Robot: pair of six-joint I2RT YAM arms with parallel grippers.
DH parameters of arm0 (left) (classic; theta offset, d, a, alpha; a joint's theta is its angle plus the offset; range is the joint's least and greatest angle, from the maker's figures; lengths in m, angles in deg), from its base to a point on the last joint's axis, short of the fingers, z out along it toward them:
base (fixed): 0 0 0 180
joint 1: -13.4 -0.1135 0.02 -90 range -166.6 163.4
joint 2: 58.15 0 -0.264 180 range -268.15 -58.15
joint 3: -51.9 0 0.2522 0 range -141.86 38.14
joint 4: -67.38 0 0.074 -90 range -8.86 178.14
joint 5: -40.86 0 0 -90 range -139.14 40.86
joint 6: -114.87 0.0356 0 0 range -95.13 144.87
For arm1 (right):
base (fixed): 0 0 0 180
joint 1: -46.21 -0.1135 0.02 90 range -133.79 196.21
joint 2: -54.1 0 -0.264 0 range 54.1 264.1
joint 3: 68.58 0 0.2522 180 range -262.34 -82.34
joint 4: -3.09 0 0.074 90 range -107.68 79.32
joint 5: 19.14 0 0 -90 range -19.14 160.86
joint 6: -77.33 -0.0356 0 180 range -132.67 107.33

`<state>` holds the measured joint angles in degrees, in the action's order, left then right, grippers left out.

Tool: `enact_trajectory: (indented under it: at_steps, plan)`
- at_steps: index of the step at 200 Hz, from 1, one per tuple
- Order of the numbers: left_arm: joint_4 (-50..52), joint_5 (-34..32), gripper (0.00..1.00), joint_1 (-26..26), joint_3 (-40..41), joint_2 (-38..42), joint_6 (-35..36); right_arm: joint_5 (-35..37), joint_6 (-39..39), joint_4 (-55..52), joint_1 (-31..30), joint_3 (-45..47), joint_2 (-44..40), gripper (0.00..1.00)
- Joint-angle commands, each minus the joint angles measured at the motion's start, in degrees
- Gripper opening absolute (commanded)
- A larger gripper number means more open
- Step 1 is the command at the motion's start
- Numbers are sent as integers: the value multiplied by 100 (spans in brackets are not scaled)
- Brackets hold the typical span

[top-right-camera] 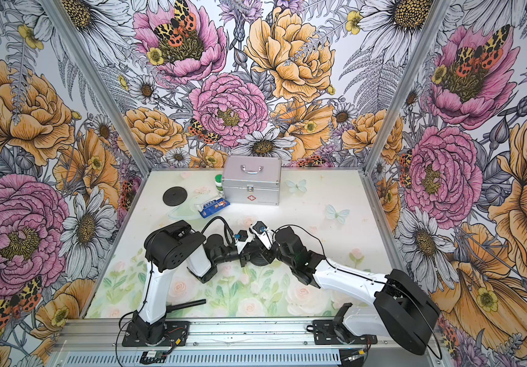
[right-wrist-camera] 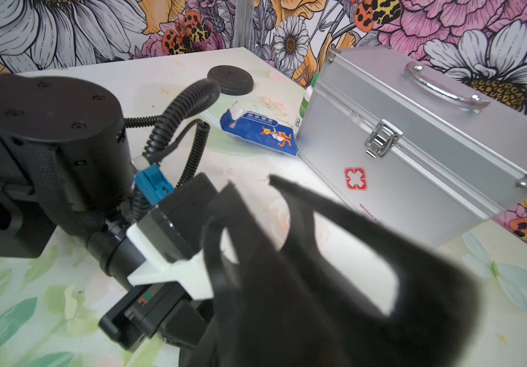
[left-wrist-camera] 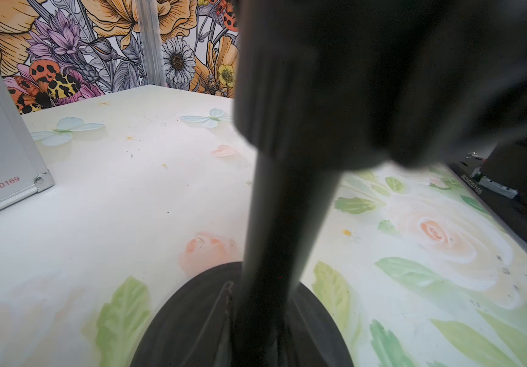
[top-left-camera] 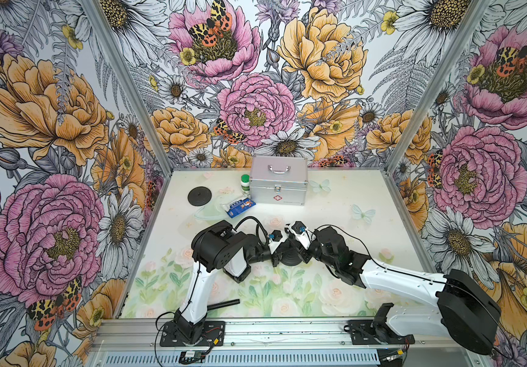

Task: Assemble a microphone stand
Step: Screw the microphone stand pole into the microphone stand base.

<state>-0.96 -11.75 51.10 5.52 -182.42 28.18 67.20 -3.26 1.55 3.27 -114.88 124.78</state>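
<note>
Left wrist view: your left end effector [top-left-camera: 277, 258] clenches the black pole [left-wrist-camera: 287, 222], likely stiff and slick, on its round base [left-wrist-camera: 186, 317]; grip low. Right end effector [right-wrist-camera: 251, 182]: cannot tell.

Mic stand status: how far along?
Done: pole looks seated in base. In hand: left end effector shut on pole; right end effector beside it, cannot tell if it holds anything. Remaining: loose rod lies unattached; spare disc untouched.
</note>
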Motion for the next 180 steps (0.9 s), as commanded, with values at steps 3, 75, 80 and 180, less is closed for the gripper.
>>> enact_trajectory:
  at_steps: [3,75,80,180]
  plan:
    - [125,206,23,45,28,-148,53,-1921,1267,-797,568,36,-375,34]
    - [122,325,22,-8,24,-138,58,-4817,2231,-1381,1787,-1060,962,36]
    - [117,338,22,-12,28,-137,60,-4818,2244,-1387,1802,-1150,1054,36]
    - [120,418,23,-24,27,-168,86,-4208,1327,-497,1819,-1261,1552,0]
